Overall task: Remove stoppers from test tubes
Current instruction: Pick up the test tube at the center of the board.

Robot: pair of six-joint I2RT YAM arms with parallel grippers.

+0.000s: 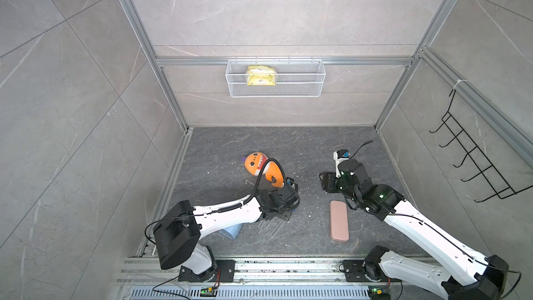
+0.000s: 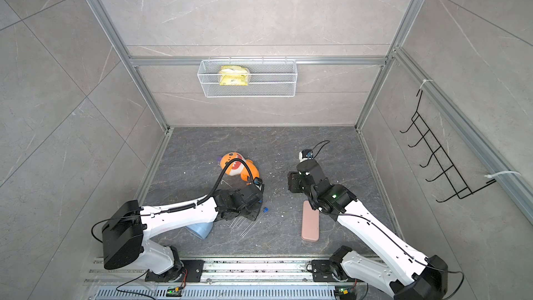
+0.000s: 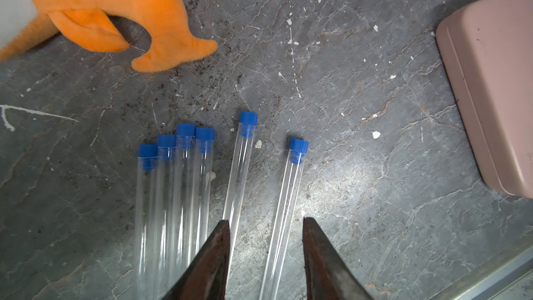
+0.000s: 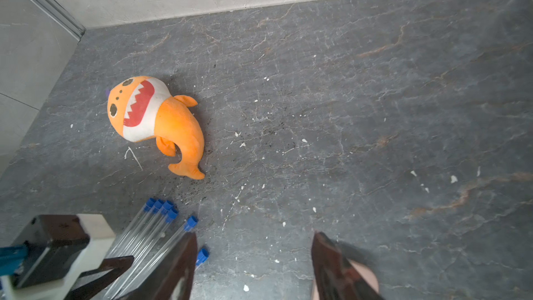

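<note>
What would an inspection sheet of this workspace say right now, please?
Surface: dark grey stone-look tabletop, strewn with white crumbs and dark specks.
Job's things: six clear test tubes lying flat, four bunched, two apart; all blue stoppers in place.
Clutter: orange shark plush; pink case; pale blue object under the left arm.
Tools: left tool open, straddling a lone tube; right tool open, holding nothing.
Cables: black corrugated cable loops off the left arm.
Surroundings: wire basket with yellow packet on back wall; black hook rack on side wall.
</note>
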